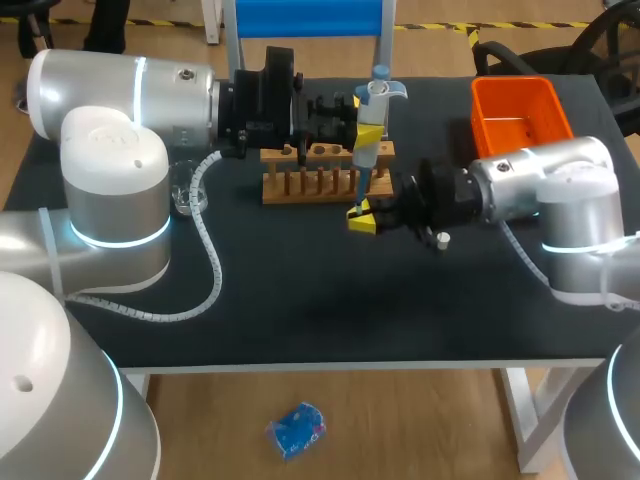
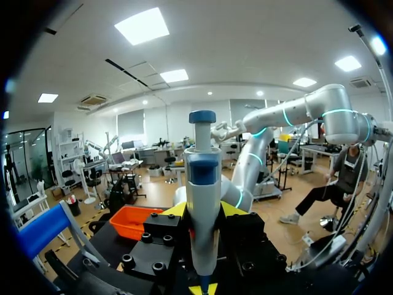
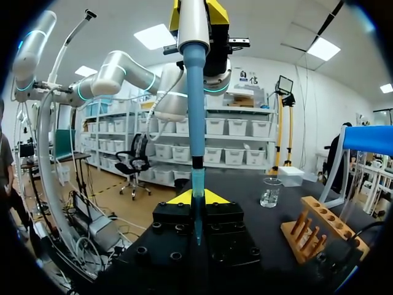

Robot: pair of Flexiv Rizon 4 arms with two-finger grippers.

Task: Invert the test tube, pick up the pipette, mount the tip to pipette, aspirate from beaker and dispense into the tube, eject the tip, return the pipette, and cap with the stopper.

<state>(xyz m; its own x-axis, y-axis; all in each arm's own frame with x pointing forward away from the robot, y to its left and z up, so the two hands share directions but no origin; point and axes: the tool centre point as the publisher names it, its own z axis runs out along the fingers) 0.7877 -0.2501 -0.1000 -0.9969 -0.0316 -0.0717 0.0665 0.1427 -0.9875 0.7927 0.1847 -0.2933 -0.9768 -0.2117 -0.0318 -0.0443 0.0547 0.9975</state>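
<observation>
**Head view.** The left gripper (image 1: 362,125) is clamping the pipette (image 1: 373,110) upright over the wooden tube rack (image 1: 322,172), plunger end upward. The right gripper (image 1: 362,218) is lying level just in front of the rack, directly beneath the pipette's lower end. The beaker (image 1: 185,190) is standing well apart, beside the left arm. The orange bin (image 1: 515,110) is sitting at the far right of the table (image 1: 300,290). A small white piece (image 1: 443,238) is lying under the right wrist, too small to identify.

**Left wrist view.** The left gripper (image 2: 204,215) is pressing the pipette (image 2: 202,196) body from both sides, with a yellow tip showing at each flank.

**Right wrist view.** The right gripper (image 3: 197,198) is drawn narrow, pinching the pale blue pipette tip (image 3: 197,184) upright. The pipette (image 3: 194,92) shaft is meeting the tip's collar from above. The beaker (image 3: 269,192) and the rack (image 3: 313,230) are standing off to one side.

**Step in hand, as judged.** The arms are mounting the tip. Doing this well is calling for shaft and tip on one line and a straight downward press, with the right gripper bracing without tilting. A skewed push is risking a loose seat and a leak at the beaker.
</observation>
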